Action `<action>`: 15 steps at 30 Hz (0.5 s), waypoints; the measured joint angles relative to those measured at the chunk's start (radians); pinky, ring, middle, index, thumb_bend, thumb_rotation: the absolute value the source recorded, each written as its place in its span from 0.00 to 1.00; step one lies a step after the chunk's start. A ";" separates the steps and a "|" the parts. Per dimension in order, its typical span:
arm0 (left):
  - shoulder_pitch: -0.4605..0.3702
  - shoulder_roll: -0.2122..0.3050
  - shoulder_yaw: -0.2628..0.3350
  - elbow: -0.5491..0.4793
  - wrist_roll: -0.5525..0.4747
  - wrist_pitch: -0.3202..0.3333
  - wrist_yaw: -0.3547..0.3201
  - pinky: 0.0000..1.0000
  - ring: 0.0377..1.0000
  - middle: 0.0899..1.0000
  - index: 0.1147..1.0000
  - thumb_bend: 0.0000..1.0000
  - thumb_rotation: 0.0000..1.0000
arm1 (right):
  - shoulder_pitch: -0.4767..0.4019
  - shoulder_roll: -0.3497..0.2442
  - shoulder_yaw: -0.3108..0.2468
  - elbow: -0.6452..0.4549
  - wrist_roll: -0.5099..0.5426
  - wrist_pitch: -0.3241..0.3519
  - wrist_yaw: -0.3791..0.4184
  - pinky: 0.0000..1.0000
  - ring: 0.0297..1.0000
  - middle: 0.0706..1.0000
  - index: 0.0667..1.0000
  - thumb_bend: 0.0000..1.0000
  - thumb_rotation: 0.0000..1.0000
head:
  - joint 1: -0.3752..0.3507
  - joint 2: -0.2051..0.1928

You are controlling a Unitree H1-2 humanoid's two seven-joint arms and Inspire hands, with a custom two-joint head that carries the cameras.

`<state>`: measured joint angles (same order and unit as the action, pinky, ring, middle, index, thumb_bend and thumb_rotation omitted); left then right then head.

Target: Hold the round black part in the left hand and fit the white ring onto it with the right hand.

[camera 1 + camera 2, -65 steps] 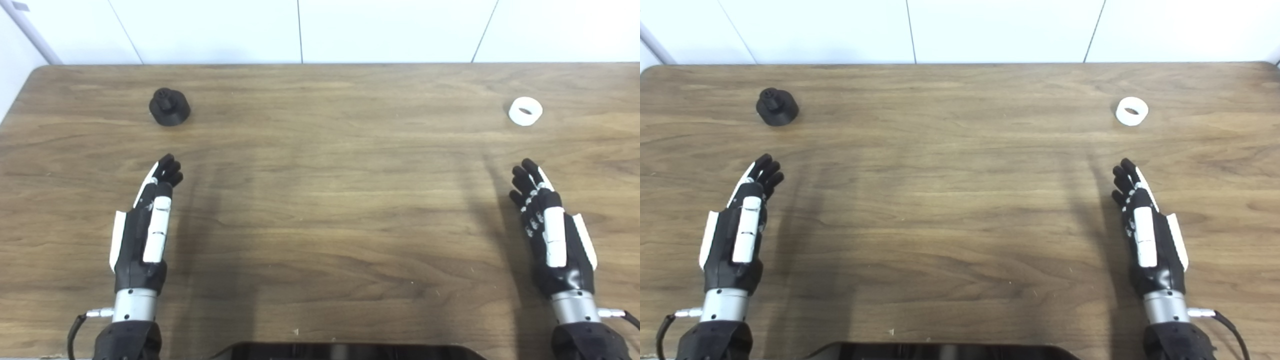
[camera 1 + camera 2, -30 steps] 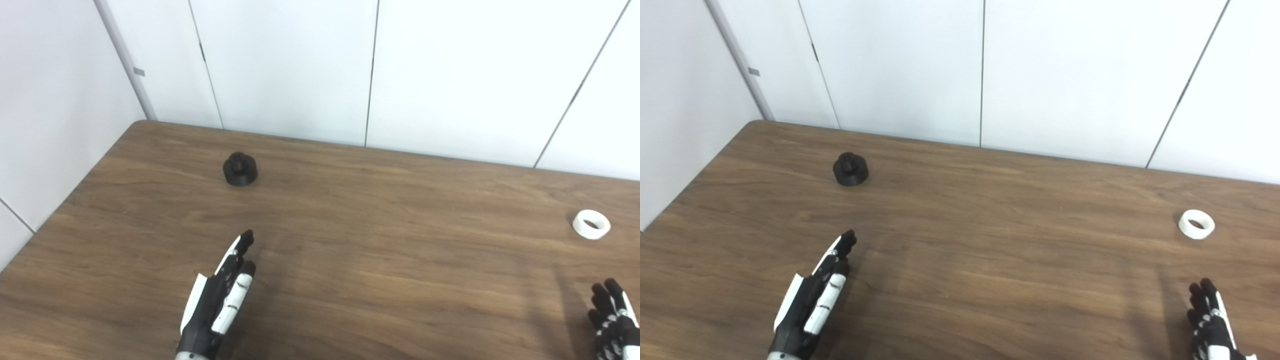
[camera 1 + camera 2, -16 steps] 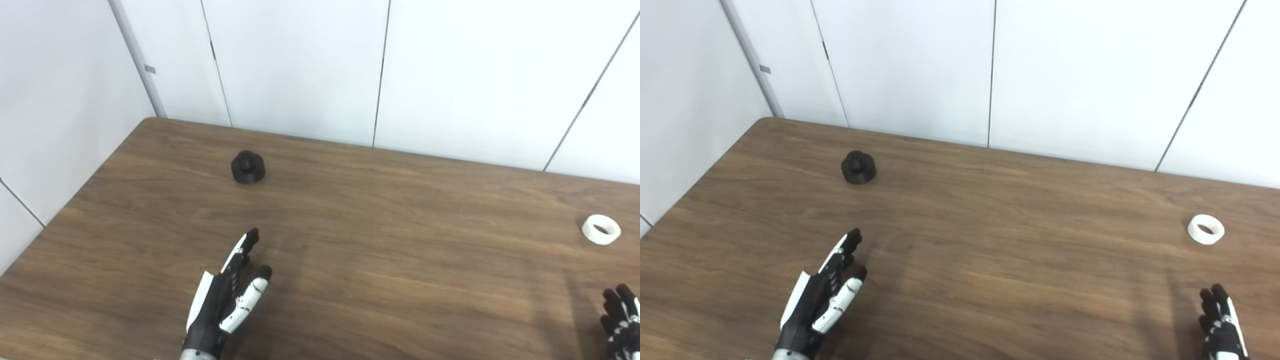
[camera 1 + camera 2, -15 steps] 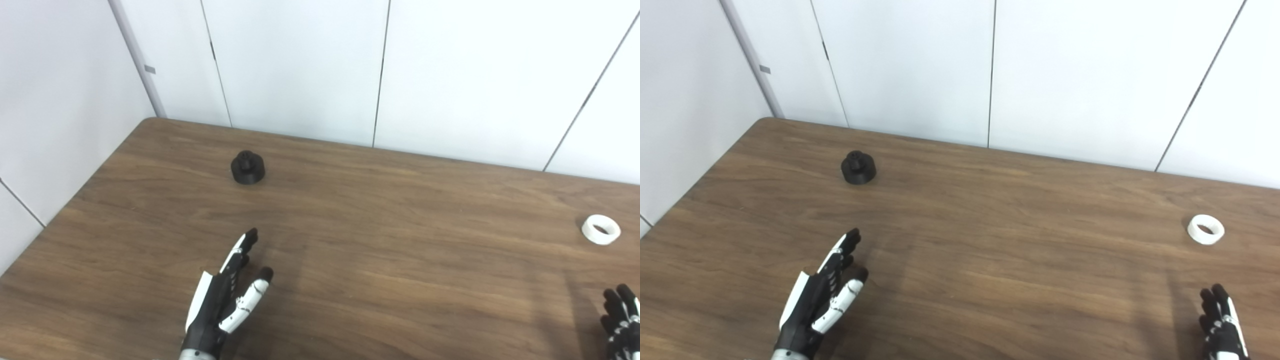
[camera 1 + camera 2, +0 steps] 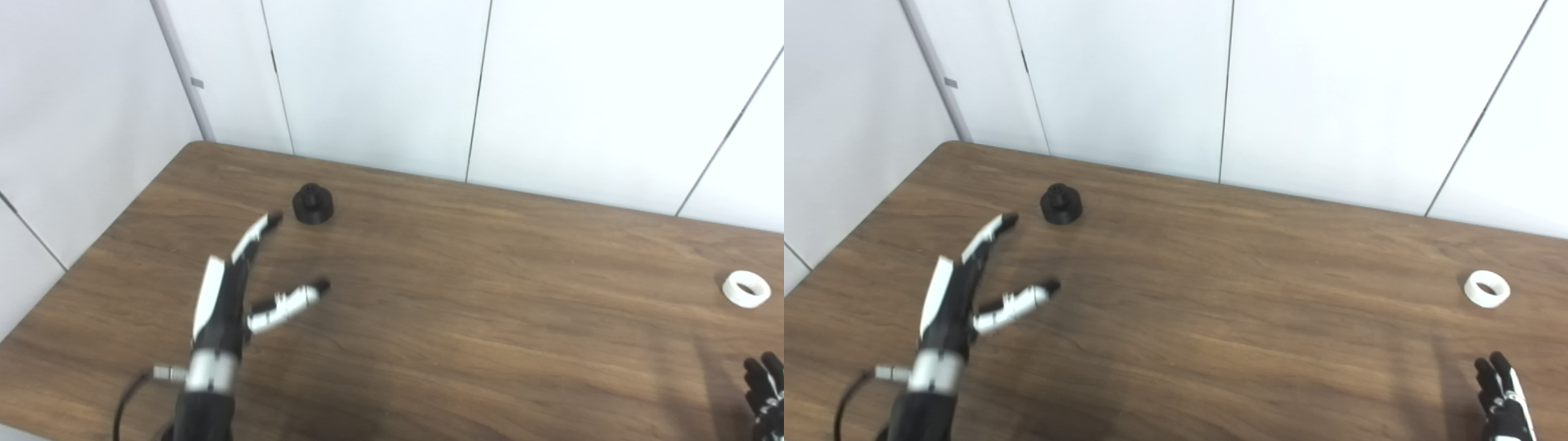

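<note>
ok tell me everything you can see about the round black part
The round black part is a small matte-black piece, looking like plastic: a wide, low cylindrical base with a narrower knob rising from the middle of its top. It stands upright on the wooden table, near the far left corner, with nothing touching it. The left hand, open with thumb spread, reaches toward it but falls short. Finer surface detail is too small to tell.

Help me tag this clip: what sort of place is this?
Probably a lab or test room: a bare wood-grain table against plain white wall panels, with only a black part and white ring laid out.
</note>
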<state>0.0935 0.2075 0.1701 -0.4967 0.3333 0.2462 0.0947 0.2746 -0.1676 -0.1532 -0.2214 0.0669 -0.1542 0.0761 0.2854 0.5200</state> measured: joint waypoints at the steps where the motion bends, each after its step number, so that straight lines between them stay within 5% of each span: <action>1: -0.026 0.012 0.004 0.001 0.013 0.021 -0.004 0.91 0.92 0.91 0.89 0.92 0.31 | -0.001 0.000 0.001 0.000 0.000 0.000 0.000 1.00 0.98 0.94 0.95 0.48 1.00 | 0.000 0.000; 4: -0.102 0.035 0.005 0.026 0.054 0.084 -0.021 0.81 0.87 0.89 0.88 0.95 0.37 | -0.001 0.000 0.003 0.000 -0.001 -0.005 0.000 1.00 0.97 0.94 0.95 0.45 1.00 | -0.005 0.000; 15: -0.223 0.109 -0.022 0.228 0.099 0.097 -0.041 0.93 0.96 0.94 0.88 0.87 0.37 | 0.003 0.001 0.005 0.002 -0.014 -0.019 -0.005 1.00 0.97 0.93 0.95 0.46 1.00 | -0.022 0.002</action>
<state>-0.1296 0.3166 0.1477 -0.2687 0.4324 0.3428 0.0536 0.2775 -0.1661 -0.1479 -0.2196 0.0531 -0.1731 0.0716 0.2638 0.5216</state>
